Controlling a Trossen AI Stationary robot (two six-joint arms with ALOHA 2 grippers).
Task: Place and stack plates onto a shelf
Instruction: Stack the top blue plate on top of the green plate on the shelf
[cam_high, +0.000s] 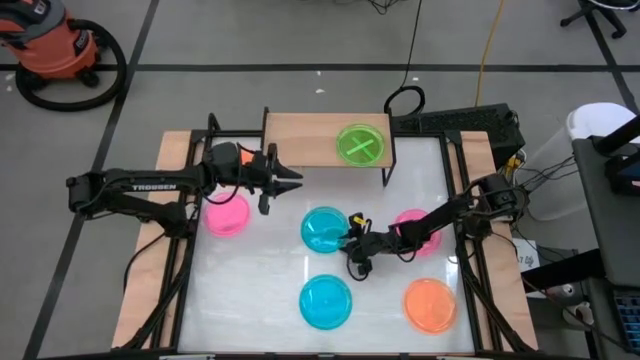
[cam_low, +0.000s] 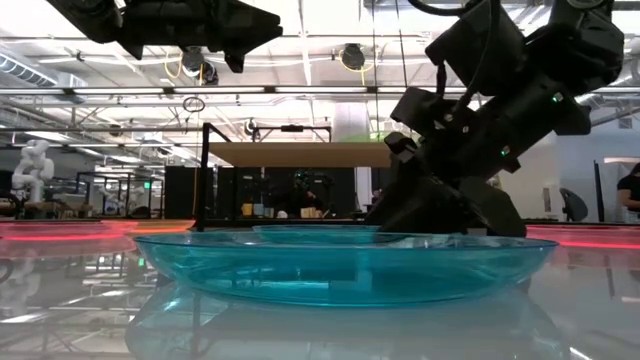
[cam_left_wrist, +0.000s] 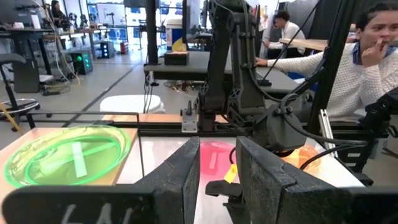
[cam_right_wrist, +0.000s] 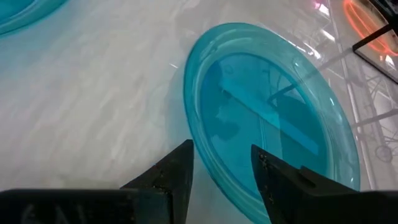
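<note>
On the shelf (cam_high: 300, 140), at the far side of the table (cam_high: 260, 290), you have only the two green plates (cam_high: 360, 143) so far. Six plates still lie on the table: two blue ones (cam_high: 326, 229) (cam_high: 326, 301), two pink ones (cam_high: 227, 214) (cam_high: 420, 222) and two orange ones (cam_high: 431, 305). Your right gripper (cam_right_wrist: 221, 163) is low at the rim of the farther blue plate, fingers a little apart around its edge, not yet closed on it. Your left gripper (cam_left_wrist: 217, 168) hangs near the shelf, slightly open and empty.
</note>
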